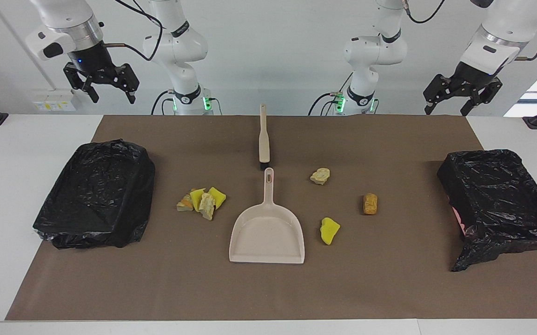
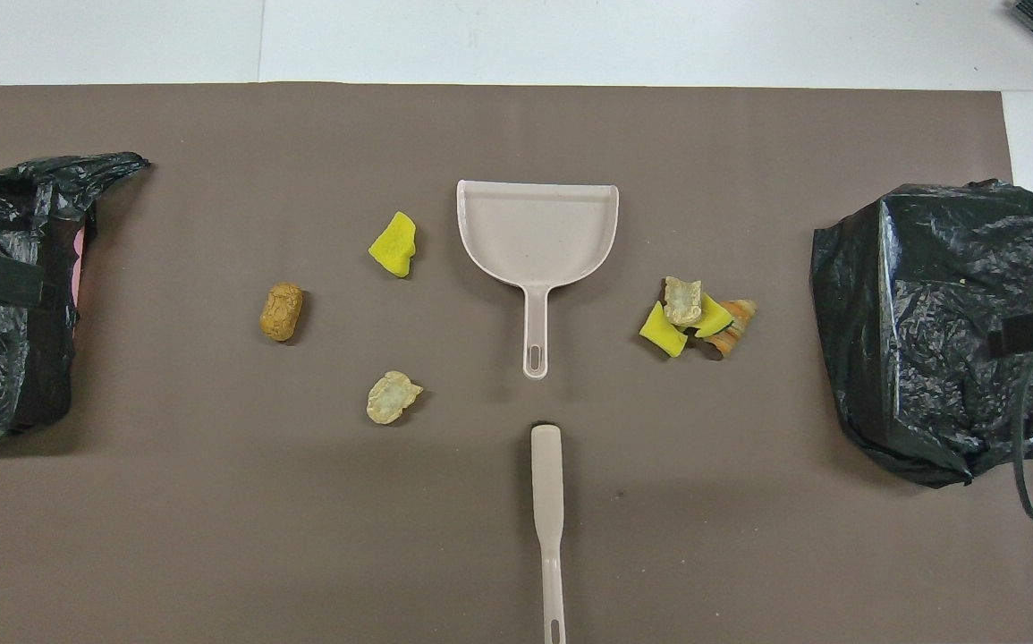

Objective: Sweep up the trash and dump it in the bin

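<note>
1. Trash (image 1: pixel 202 200): scattered on the brown mat (image 1: pixel 268 288) around the dustpan (image 1: pixel 268 235). Four lumps clumped toward the right arm's end; three lone pieces toward the left arm's end: a beige chunk (image 1: pixel 320 176), a yellow wedge (image 1: pixel 329 231), an orange-brown piece (image 1: pixel 370 204).
2. Step in hand, judged: the very start. Nothing swept, dustpan empty, brush (image 1: pixel 263 139) untouched.
3. Right pincer (image 1: pixel 109 90): raised over the counter's edge above the right-end bin (image 1: pixel 96 195), spread, holding nothing. Left pincer (image 1: pixel 459 100): raised above the left-end bin (image 1: pixel 500 200), likewise spread and empty. Both waiting.
4. Next move, likely: one pincer down onto the brush handle, the other onto the dustpan handle, which points toward the robots in line with the brush.
5. Materials: dustpan and brush of smooth, pale beige plastic, the pan flat and flared with a low rim; yellow wedges spongy-looking; beige chunks rough, stone-like; orange-brown piece cracked like a bread crust; bins lined with crinkled, glossy black bags.
6. Risk, judged: light lumps rolling away from the brush rather than into the pan.
</note>
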